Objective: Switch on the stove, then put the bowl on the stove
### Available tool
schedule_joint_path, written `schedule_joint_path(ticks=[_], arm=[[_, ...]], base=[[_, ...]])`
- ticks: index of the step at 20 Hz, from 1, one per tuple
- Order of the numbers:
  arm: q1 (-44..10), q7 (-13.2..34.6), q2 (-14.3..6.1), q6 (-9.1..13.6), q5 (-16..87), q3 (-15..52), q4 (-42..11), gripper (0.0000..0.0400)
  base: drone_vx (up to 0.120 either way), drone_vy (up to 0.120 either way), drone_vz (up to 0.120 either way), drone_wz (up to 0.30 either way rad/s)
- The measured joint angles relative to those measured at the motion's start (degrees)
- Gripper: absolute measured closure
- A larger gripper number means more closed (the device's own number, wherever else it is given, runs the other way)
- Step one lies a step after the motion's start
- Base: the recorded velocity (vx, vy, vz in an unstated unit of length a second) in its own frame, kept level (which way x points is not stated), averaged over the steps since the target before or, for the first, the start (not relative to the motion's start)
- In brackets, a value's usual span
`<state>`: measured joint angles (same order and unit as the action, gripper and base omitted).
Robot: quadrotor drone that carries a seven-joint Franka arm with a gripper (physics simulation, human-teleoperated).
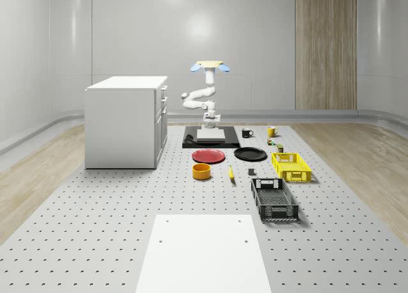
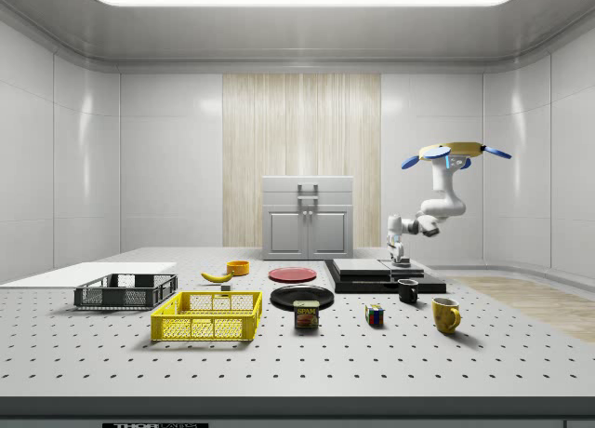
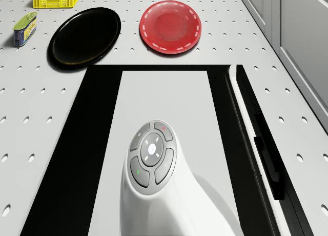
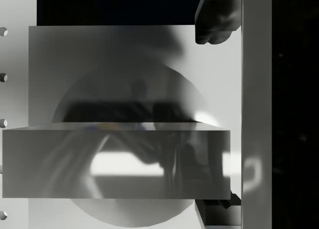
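Flat near the far edge of the bench, the black stove (image 1: pixel 191 142) with its pale top plate, low enough to be reached from above. Nearer the middle of the bench and well apart from the stove, the orange bowl (image 1: pixel 202 171), upright and empty, just beside the red plate (image 1: pixel 208 156), with a banana (image 1: pixel 231 173) on its other side; probably left there untouched because the switching comes first. Down close over the stove's pale plate, the gripper (image 1: pixel 210 122), pointed straight at the surface, with dark fingertips (image 4: pixel 214 20) spread wide in the wrist view and nothing between them, a posture that suits pressing or nudging a control rather than carrying. Exact contact with the stove hard to tell. High above the far side of the stove, the drone (image 1: pixel 210 65), hovering, its arm folded down in a bend so that the body keeps clear height while the tool works low. Beside the stove toward the whole-scene view's left, the white cabinet (image 1: pixel 124 121), close enough to call for care. Judged stage: switching still in hand, bowl placement not yet begun.
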<state>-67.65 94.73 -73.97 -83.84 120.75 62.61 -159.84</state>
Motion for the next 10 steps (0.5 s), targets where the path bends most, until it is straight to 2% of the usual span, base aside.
schedule_joint_path(ticks=[10], arm=[[-3.1,2.8,0.5,0.4,0.1,0.0,0.2,0.0000]], base=[[0.000,0.000,0.000,0.000]])
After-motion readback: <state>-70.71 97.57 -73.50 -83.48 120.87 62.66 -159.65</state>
